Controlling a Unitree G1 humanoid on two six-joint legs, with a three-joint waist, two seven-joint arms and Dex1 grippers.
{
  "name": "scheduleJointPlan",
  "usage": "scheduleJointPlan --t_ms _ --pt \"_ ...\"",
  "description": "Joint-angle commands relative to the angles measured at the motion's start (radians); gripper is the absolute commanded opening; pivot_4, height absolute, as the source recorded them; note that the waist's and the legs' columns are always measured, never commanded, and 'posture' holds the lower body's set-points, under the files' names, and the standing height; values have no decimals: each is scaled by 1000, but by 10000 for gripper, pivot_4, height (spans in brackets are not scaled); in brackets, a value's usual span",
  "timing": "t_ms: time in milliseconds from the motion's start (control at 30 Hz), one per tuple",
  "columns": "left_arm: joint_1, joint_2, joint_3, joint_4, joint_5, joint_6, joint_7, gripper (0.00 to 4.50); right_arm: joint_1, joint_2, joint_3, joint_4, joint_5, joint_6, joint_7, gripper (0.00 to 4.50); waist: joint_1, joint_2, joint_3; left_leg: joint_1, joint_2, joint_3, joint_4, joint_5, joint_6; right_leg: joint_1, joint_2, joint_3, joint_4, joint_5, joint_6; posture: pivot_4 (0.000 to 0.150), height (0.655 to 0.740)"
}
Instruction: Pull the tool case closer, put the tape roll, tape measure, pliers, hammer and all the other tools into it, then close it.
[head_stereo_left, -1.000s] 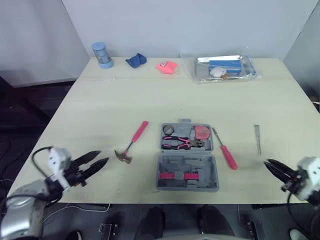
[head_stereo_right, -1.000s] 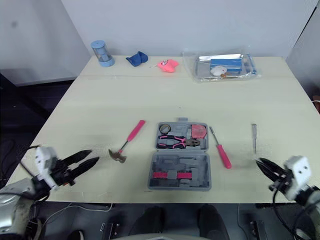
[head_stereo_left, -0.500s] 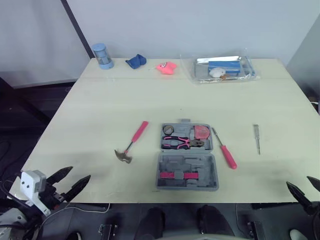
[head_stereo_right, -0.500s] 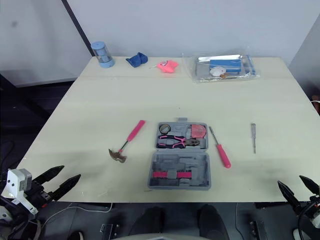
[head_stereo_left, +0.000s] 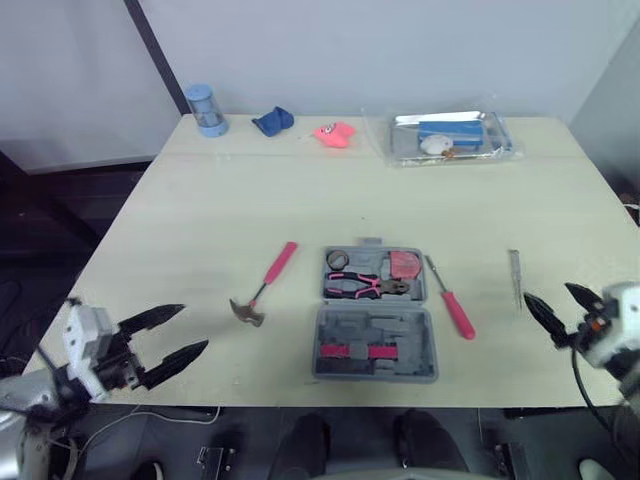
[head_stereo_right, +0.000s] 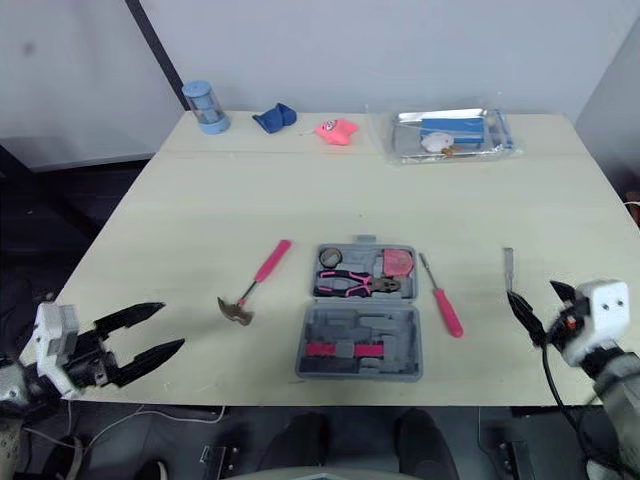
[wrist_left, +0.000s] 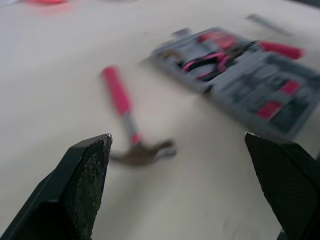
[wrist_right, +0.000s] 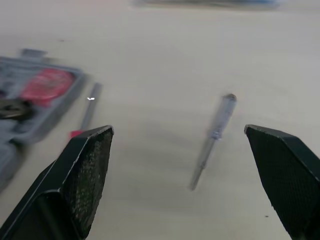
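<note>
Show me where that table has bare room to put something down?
The widest bare stretch of the table lies between the far row, jar to plastic bag, and the tool case. Left of the hammer is bare too. It is crowded right of the case, by the pink screwdriver and slim screwdriver.

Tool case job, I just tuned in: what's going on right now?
Nothing is held. Both grippers are open: the left gripper points toward the hammer, the right gripper toward the slim screwdriver. The tool case lies open with pliers, tape roll and tape measure inside; a pink-handled screwdriver lies beside it.
</note>
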Motion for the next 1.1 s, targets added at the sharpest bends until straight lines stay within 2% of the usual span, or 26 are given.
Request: scheduleJointPlan --t_ms 33,167,467,800,900,967,1000,1100 --pt "-56 22 -41 -79 -38 32 -23 45000 -63 23 20 22 -50 59 -112 44208 0 0 0 0 0 0 0 0 0 0 0 0 0 0 0 1500 7400" --pt "-134 18 -83 -139 -76 67 -32 45000 -152 83 45 110 -101 35 -192 44208 -2 0 0 -5 0 0 -1 0 0 -5 0 0 0 0 0 1500 7400" --pt "-222 38 -138 -272 -138 161 -29 45000 -244 182 91 390 -194 -151 -205 44208 -7 1 1 -8 0 0 -1 0 0 -9 0 0 1 0 0 1500 7400" --pt "-245 67 -138 -338 -184 225 -40 45000 -339 193 88 732 -249 -378 -185 44208 -9 2 2 -7 0 0 0 0 0 -9 0 0 2 0 0 1500 7400" --pt "-255 69 -135 -352 -194 238 -35 45000 -350 192 84 787 -251 -424 -181 37619 -9 2 1 -7 0 0 0 0 0 -8 0 0 2 0 0 1500 7400" --pt "-257 69 -132 -358 -201 247 -34 45000 -354 194 78 808 -252 -440 -186 26948 -13 2 1 -7 0 0 0 0 0 -8 0 0 2 0 0 1500 7400" --pt "-256 70 -130 -359 -204 250 -36 45000 -354 195 78 811 -253 -445 -185 25235 -15 2 1 -7 0 0 0 0 0 -8 0 0 2 0 0 1500 7400" --pt "-256 71 -127 -356 -206 254 -40 45000 -351 194 82 817 -260 -460 -182 10384 -24 2 1 -7 0 0 0 0 0 -8 1 0 2 0 0 1500 7400"
